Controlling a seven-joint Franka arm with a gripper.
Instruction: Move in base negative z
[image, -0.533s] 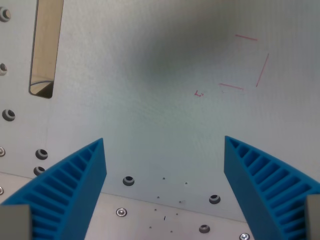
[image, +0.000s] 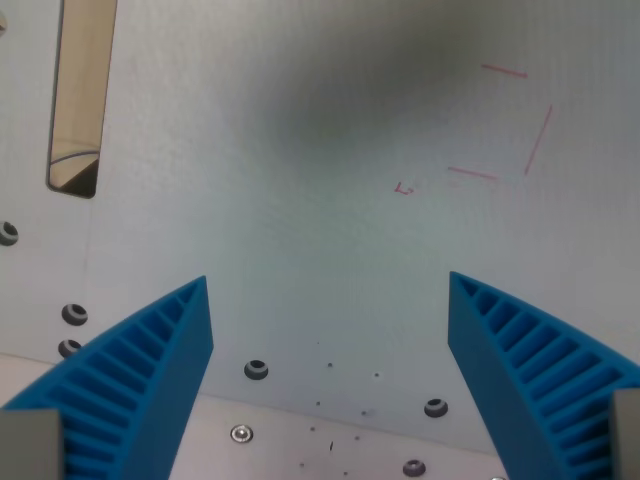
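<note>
Since the earlier frame the whole scene has spread outward a little: the slot (image: 76, 100) has slid toward the wrist view's left, the red marks (image: 505, 125) toward the right, and the holes near the bottom have drifted apart. I read that as the camera dropping toward the plate (image: 300, 200), not as anything on it shifting.

My gripper (image: 328, 285) hangs wide open with nothing between the blue fingers (image: 150, 370); both point down at bare plate.

The task has no object, only a straight descent, so I'd keep the motion purely vertical, slow, with no sideways creep, and watch the marks keep spreading evenly. I'd stop well before the fingertips meet the surface.

How much clearance is left I cannot tell; this view gives no height. A soft dark shadow blurs the upper middle. The slot's top is cut off, and what lies under it is unclear. The red marks are too faint to read.
</note>
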